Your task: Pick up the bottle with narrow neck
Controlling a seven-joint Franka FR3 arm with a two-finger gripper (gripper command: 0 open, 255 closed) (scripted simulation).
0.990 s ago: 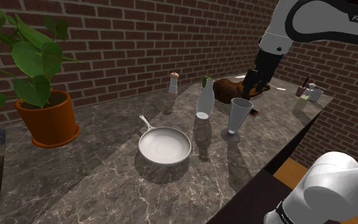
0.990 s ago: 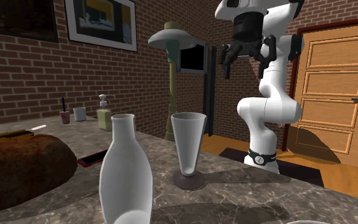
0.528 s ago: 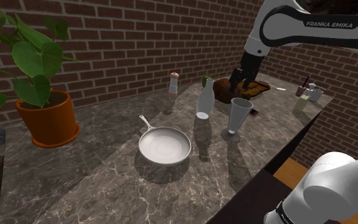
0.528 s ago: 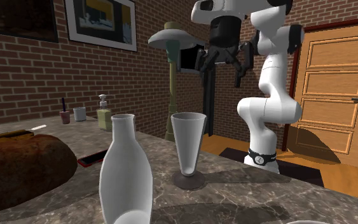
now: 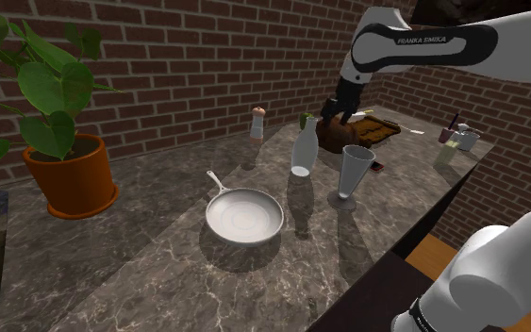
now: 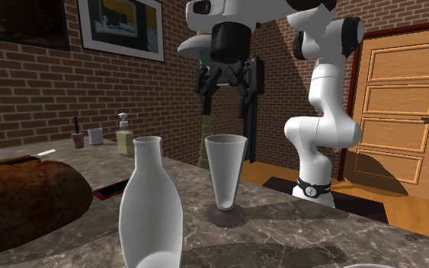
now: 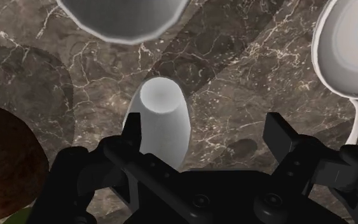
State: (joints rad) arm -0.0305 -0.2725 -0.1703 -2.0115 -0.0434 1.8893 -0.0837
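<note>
Your jaws hang spread over the bottle (image 7: 161, 121), mid-worktop (image 5: 141, 273). The glass (image 5: 353, 174) stands near, toward the stand-side edge; open marble reaches the pan (image 5: 244, 215).

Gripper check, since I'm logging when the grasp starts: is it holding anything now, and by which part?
Nothing is held. The gripper hangs with its fingers open above the white bottle, which stands untouched on the counter.

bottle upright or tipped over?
Upright: the bottle stands on its base on the counter, narrow neck pointing up.
</note>
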